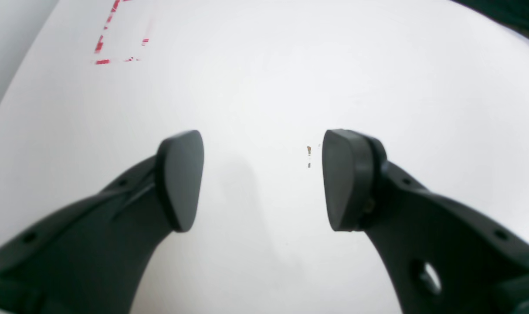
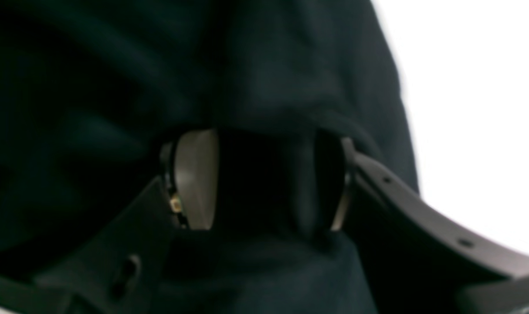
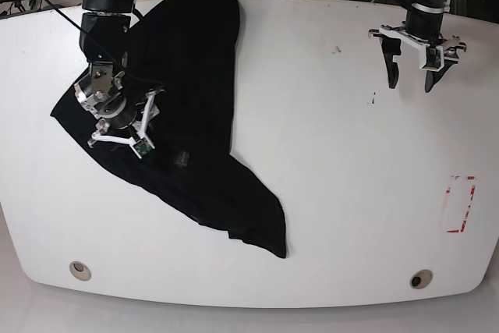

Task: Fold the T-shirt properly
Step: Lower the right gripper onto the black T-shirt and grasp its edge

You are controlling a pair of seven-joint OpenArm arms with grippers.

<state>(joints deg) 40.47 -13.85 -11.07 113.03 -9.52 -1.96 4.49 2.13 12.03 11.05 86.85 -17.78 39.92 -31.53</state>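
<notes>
right gripper (image 2: 264, 181) jaws hover open over t-shirt (image 3: 195, 76).

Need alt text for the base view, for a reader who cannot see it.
A crumpled black T-shirt covers the left of a white table, with the right pincer open just above it. The left pincer hangs open over bare table at the far right.

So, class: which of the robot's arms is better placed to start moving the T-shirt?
The right. The right gripper is open just above the T-shirt, while the left gripper hangs open over bare table, well clear of the cloth.
</notes>
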